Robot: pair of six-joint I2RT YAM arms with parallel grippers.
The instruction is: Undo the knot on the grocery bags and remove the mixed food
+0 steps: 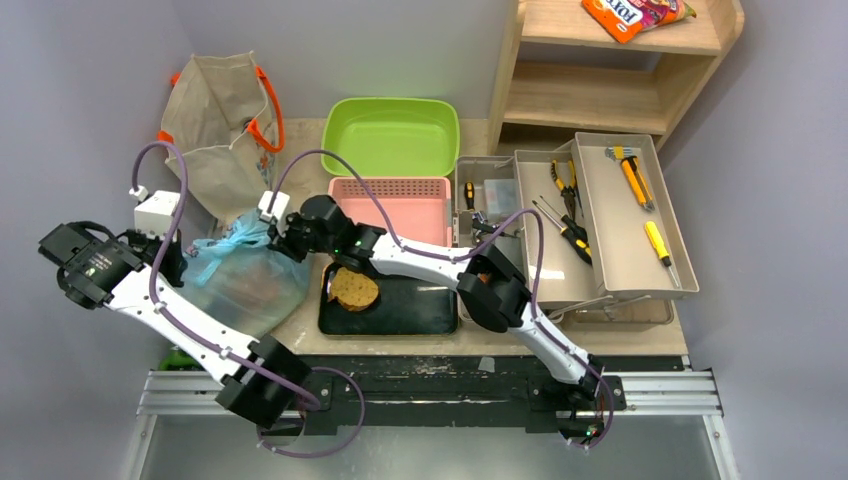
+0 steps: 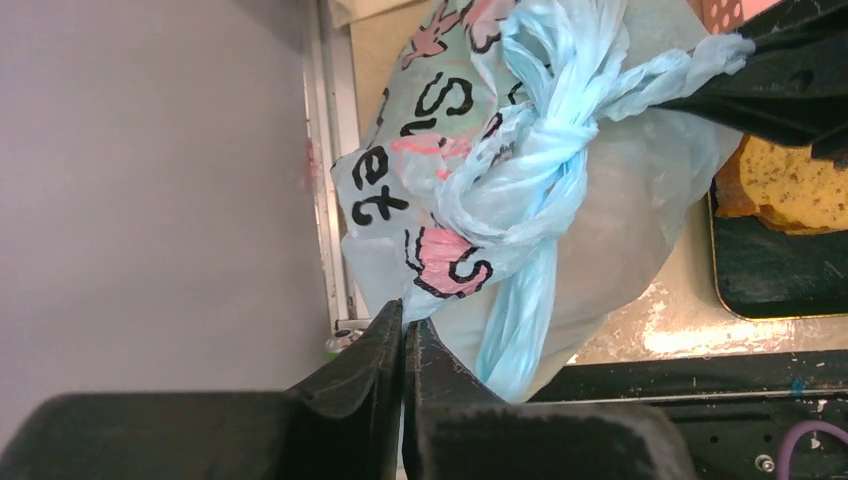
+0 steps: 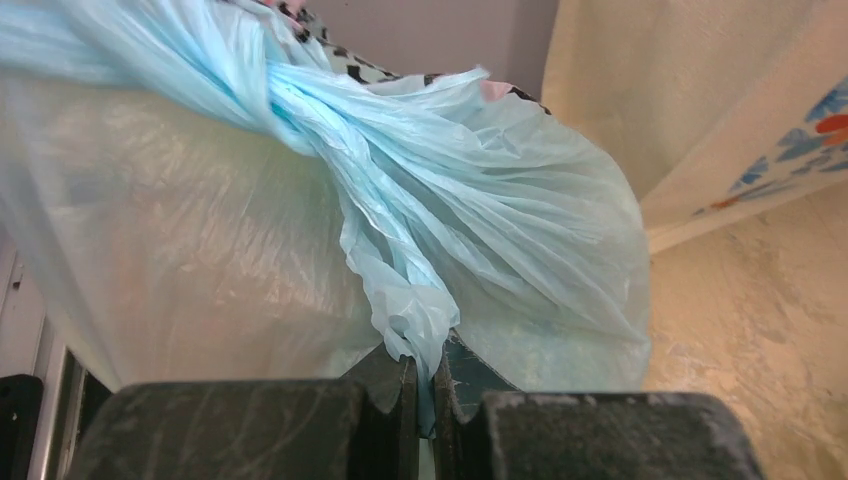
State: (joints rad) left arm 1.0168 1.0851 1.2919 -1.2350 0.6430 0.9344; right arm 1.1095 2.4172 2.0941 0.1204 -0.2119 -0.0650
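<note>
Toward the near left corner of the table (image 1: 310,150) sits the light-blue plastic bag (image 1: 245,285), bulging, with its knot (image 2: 555,150) on the far side. The canvas tote (image 1: 215,110) slumps at the back left corner behind it. The right gripper (image 3: 425,375) is clamped on a loose handle end (image 3: 400,300) that trails out of the knot. The left gripper (image 2: 403,335) has its jaws pressed together against the bag's printed skin, though from where I stand I can't make out whether any film is actually pinched between them. The plastic looks thin, crinkly and slick, so I'd judge it light, easy to stretch or tear, and liable to slide out of a pinch. The twisted handles look the firmest place to hold, close to the knot and not on the belly. Whatever food is inside shows only as a cloudy shape, and its weight should anchor the bag while the tail is drawn.
</note>
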